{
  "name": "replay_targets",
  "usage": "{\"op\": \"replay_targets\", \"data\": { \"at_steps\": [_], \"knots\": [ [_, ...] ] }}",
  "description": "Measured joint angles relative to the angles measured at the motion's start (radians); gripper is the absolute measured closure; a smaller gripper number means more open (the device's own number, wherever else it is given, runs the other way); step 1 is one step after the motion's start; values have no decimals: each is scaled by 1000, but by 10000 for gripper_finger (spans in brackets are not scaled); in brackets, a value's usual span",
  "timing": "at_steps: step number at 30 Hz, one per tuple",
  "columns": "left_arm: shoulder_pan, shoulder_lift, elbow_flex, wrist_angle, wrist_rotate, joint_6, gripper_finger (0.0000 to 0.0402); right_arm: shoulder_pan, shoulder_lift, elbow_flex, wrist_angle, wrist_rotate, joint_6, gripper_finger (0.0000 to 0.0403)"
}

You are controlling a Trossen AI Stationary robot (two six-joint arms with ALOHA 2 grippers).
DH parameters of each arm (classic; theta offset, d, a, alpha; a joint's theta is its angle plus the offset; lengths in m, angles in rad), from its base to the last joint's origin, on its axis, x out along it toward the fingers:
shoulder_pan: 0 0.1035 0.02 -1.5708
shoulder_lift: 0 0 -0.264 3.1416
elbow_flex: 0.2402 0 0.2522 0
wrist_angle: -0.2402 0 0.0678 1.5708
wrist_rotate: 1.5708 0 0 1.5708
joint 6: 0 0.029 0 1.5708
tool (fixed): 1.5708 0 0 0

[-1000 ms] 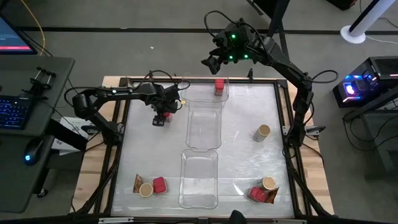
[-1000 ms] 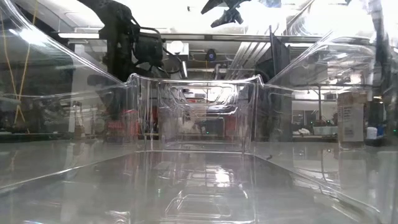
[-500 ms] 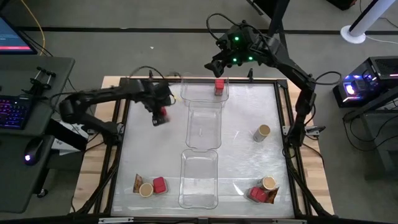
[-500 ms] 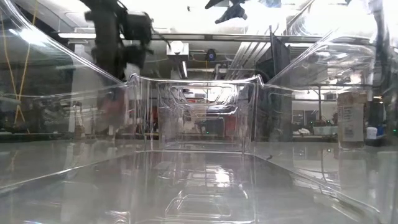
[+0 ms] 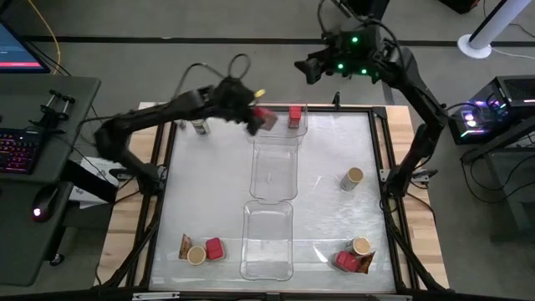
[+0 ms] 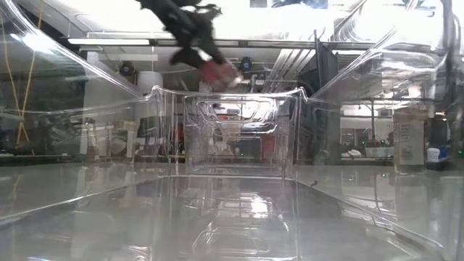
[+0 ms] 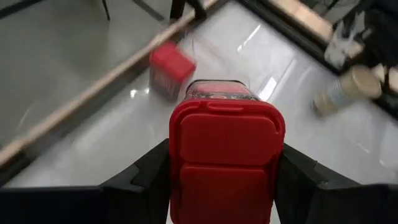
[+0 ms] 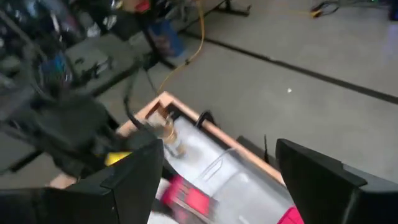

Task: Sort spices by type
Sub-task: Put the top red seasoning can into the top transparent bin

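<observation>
Left tool (image 5: 261,119) grips a red spice container (image 7: 226,147), raised beside the far clear tray (image 5: 276,125); right tool (image 5: 306,67) hovers beyond the surface (image 5: 326,192), fingers (image 8: 320,177) wide.

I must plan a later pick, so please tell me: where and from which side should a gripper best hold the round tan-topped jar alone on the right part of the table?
The round jar with the tan top appears to stand upright, apart from other things. Probably grip mid-body from above, fingers across its round sides.
</observation>
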Motion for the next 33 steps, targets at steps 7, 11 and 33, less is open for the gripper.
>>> {"op": "replay_targets", "data": {
  "at_steps": [7, 11, 33],
  "knots": [
    [28, 301, 275, -28, -58, -23, 219, -5, -14, 0, 8, 93, 39, 96],
    [46, 376, 336, -106, -70, -40, 219, -5, -14, 0, 8, 110, 55, 96],
    [91, 504, 334, -48, -98, -210, 129, -4, -14, 0, 8, 115, 80, 96]
  ]
}}
